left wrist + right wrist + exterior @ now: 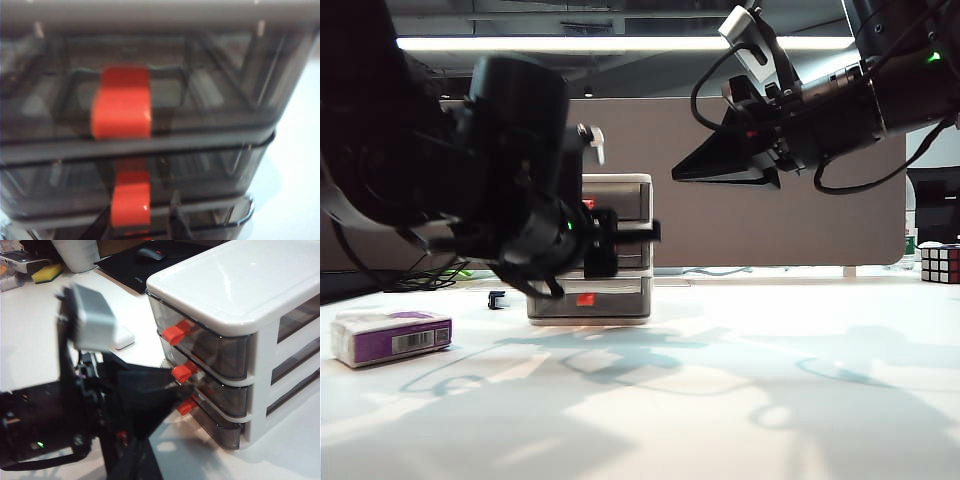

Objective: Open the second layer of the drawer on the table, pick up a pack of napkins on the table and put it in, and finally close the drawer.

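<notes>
**Exterior view: left gripper at drawer front, right gripper held high**

Found left gripper hard against drawer, fingertips beside the red tab of the second layer; jaws partly open, could not tell whether closing. Saw that layer's front edge flush with its neighbours. Spotted right gripper aloft right of drawer, jaws shut. Left napkins near table left edge, well apart from drawer; kept broad bare room ahead and rightward.

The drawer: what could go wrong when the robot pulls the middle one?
The left gripper is at the second layer's tab; tabs sit close above and below, so it might catch the wrong one. The right gripper hangs high, nothing steadies the drawer, so the whole unit may slide.
</notes>
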`<state>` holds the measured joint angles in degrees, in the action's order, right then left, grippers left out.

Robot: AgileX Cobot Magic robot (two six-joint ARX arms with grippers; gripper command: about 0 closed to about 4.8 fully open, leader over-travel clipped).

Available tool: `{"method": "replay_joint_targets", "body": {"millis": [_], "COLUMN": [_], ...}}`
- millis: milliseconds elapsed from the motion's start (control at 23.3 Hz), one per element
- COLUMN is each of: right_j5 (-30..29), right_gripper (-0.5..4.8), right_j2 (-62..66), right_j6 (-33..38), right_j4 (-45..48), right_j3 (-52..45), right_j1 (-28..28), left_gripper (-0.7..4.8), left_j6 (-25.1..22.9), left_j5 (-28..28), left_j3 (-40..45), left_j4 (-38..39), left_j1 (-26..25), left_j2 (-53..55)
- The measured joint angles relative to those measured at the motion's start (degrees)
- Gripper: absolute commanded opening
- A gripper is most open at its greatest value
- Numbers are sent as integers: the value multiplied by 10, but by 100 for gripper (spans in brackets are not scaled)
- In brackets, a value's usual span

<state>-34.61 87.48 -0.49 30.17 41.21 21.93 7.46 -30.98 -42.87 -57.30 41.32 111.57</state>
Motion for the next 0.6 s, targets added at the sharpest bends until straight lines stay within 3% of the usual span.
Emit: {"method": "replay_joint_targets", "body": {"millis": [602], "right_j5": [0], "right_gripper": [-5], "right_j2": [0], "right_j6": [0], "right_j4": [-2], "right_j3": [0], "right_j1": [0], "left_gripper": [129], "left_j6": [-15], "left_j5": [-26], "left_j3": [-4], "left_j4": [-22], "left_j1": [0], "left_j2": [3]}}
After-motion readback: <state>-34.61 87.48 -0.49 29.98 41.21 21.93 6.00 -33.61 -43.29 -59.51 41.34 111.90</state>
